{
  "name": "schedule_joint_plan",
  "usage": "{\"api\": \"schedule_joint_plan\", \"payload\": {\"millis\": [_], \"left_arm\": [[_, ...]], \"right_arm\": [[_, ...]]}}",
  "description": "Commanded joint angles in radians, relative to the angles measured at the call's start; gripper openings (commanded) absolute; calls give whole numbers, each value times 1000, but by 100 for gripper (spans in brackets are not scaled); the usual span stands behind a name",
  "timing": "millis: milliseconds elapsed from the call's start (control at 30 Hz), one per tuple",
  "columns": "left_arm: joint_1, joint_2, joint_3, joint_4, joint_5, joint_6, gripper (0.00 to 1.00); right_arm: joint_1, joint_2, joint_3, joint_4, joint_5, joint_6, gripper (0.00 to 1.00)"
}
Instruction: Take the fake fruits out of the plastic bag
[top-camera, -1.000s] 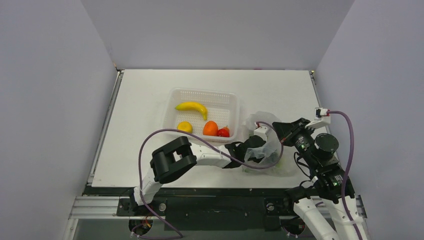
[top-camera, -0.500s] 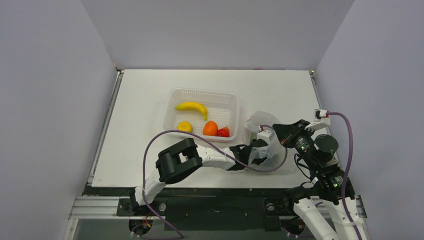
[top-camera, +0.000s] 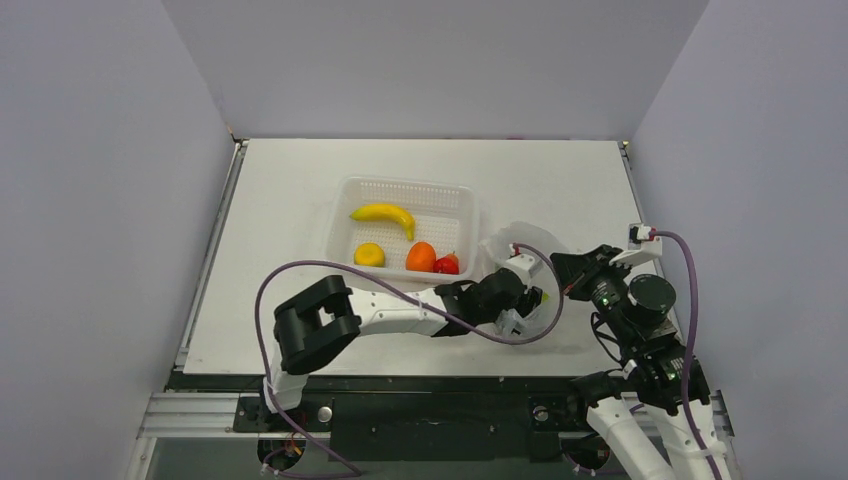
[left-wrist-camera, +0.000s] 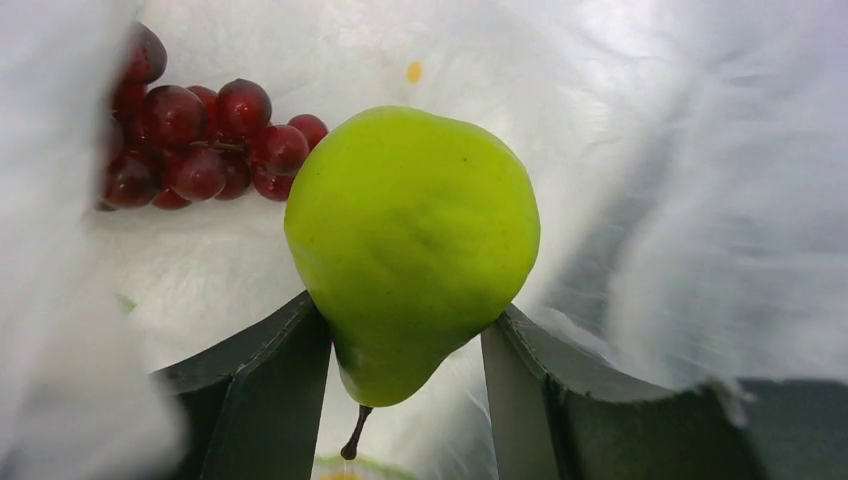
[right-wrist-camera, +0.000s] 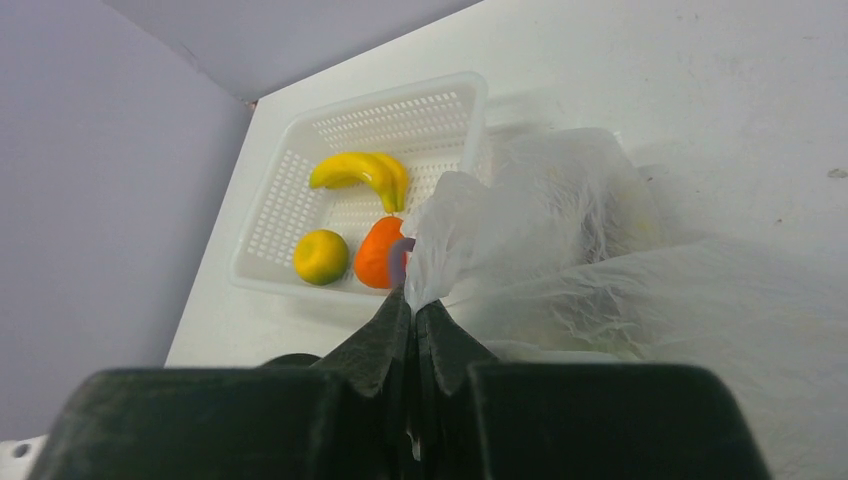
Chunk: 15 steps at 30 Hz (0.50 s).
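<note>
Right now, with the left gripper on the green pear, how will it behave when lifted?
The green pear looks glossy, and the left gripper pinches its tapering stem end, so it may slip. It shows no dent there, so probably rigid. Its round body could roll.

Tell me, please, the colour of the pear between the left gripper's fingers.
The pear is bright yellow-green, seen best in the left wrist view.

I see bright, even light in my top view; shadows are faint. On the left wrist view the green pear (left-wrist-camera: 412, 240) is sharp, while the plastic bag (left-wrist-camera: 700, 190) is blurred and washed out at 3 and 9 o'clock.
</note>
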Motion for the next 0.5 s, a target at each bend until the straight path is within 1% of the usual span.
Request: {"api": "schedule_joint_plan", "payload": {"millis": [0,33,67,133,300,367,467], "left_arm": [[29,-177,-50,46,99,19,19],[40,-192,-77,62,139,2,18],[45,-221,-90,89,152,-5,15],[59,-266,-129,125,173,-23,12],[64,-373,-202,204,242,-2,12],[65,-419,-220,219,269,17,12],[68,-513,-257,271,318,41,12]], "right_arm": [[0,-20,15,-32,60,-85,0],[1,-22,18,-36,75,-95,0],[1,-26,22,-45,92,-113,0],[1,-30,28,-57,113,-135,0],[1,-29,37,-80,123,-180,0],[1,-27,39,-84,151,-192,0],[1,-26,44,-89,150,-201,0]]}}
